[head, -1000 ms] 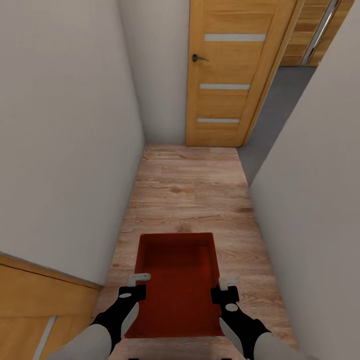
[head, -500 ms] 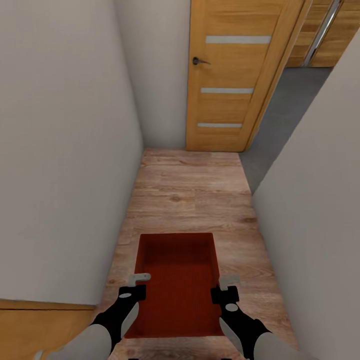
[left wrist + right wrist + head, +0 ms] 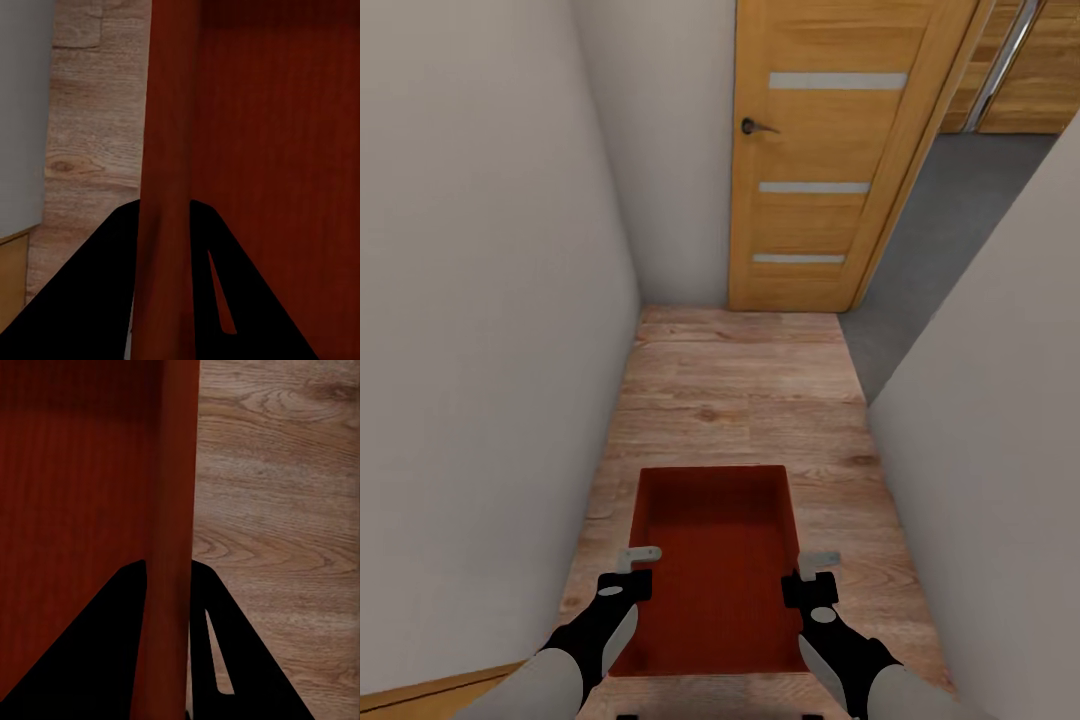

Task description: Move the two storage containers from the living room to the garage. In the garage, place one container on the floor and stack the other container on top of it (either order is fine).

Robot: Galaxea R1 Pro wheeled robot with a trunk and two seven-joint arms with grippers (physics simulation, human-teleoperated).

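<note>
I carry one red-orange storage container (image 3: 712, 570) in front of me, above a light wood-plank corridor floor. My left gripper (image 3: 637, 560) is shut on the container's left wall (image 3: 166, 187), whose edge runs between the black fingers. On the opposite side my right gripper (image 3: 812, 568) is shut on the right wall (image 3: 174, 547) in the same way. The bin is empty inside. The second container is out of view. Dark grey concrete floor (image 3: 950, 210) shows through an opening at the far right.
White walls (image 3: 480, 300) close in on both sides of the narrow corridor. An orange-brown wooden door (image 3: 830, 150) with a dark handle stands open at the far end. More wood-panelled doors (image 3: 1030, 60) lie beyond the grey floor. A wooden edge (image 3: 430, 690) sits bottom left.
The whole view has slid forward and a little rightward along the corridor: the left-hand wooden door has dropped almost out of the picture. The container and both grippers hold their place before me.
</note>
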